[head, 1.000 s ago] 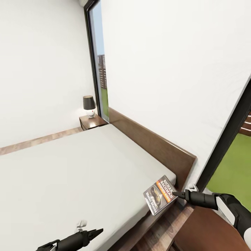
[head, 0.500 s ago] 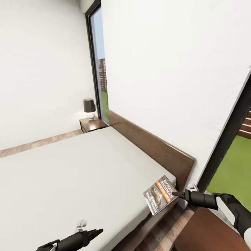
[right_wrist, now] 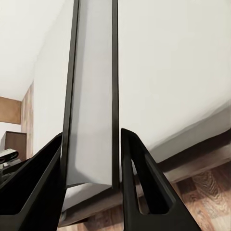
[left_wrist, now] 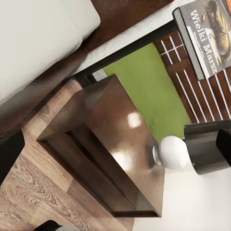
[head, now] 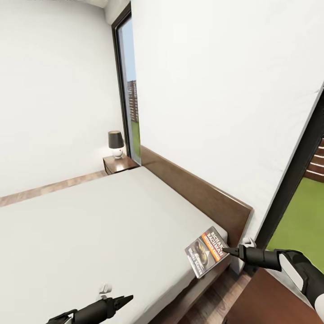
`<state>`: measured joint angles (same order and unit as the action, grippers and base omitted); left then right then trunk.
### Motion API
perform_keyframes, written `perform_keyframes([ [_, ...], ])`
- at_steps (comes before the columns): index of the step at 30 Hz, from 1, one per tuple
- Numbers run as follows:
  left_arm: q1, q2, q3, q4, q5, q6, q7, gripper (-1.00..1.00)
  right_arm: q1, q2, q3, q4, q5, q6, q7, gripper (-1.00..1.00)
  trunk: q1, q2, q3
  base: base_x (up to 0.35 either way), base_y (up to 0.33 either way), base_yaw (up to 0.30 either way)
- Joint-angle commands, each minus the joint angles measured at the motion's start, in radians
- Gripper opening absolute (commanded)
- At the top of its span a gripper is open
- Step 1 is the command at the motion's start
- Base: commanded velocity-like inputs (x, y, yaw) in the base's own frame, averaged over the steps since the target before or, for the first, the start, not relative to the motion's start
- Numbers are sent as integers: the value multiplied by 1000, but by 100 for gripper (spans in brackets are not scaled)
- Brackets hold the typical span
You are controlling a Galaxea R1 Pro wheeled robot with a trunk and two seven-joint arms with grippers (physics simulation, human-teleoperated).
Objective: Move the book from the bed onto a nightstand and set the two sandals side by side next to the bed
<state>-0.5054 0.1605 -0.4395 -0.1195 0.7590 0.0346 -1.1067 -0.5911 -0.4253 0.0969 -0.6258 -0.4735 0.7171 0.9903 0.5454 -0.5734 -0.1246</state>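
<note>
The book, dark with an orange band, hangs upright off the near corner of the bed, by the headboard. My right gripper is shut on its edge. In the right wrist view the book stands edge-on between the two fingers. A nightstand stands below and right of the book, and in the left wrist view its glossy top carries a lamp. A second nightstand stands beyond the bed's far side. My left gripper hovers open over the mattress's near edge. The sandals are out of view.
A black-shaded lamp sits on the far nightstand, and another lamp on the near one. A tall dark-framed window stands behind the headboard. Wood-plank floor runs between the bed frame and the near nightstand.
The whole picture has shifted down a little, so the camera has tilted up. Both arms and the book keep their places in the view.
</note>
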Motion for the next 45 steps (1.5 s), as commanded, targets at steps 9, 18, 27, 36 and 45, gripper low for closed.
perform_keyframes([
  [9, -1, 0, -8, 0, 10, 4, -2, 100, -1, -1, 4, 125, -6, -17, -4, -100, 0, -2, 13, 0, 0, 0],
  [18, -1, -1, -8, -2, 10, 4, -2, 100, -1, -1, 4, 551, -10, -385, -1, -100, 0, -2, 18, 0, 0, 0],
  [27, -1, -2, -9, -2, 9, 4, -2, 100, -1, -1, 4, 574, -6, -419, 0, -100, 0, -2, 18, 0, 0, 29],
  [36, -1, -47, -9, 13, -20, 4, 75, 100, -1, -3, 3, 631, -6, -440, 1, -100, 0, -2, 18, 0, 0, 260],
  [45, -1, -71, -8, 18, -30, 4, 104, 100, -1, -6, 3, 638, -5, -441, 1, -100, 0, -2, 18, 0, 0, 293],
])
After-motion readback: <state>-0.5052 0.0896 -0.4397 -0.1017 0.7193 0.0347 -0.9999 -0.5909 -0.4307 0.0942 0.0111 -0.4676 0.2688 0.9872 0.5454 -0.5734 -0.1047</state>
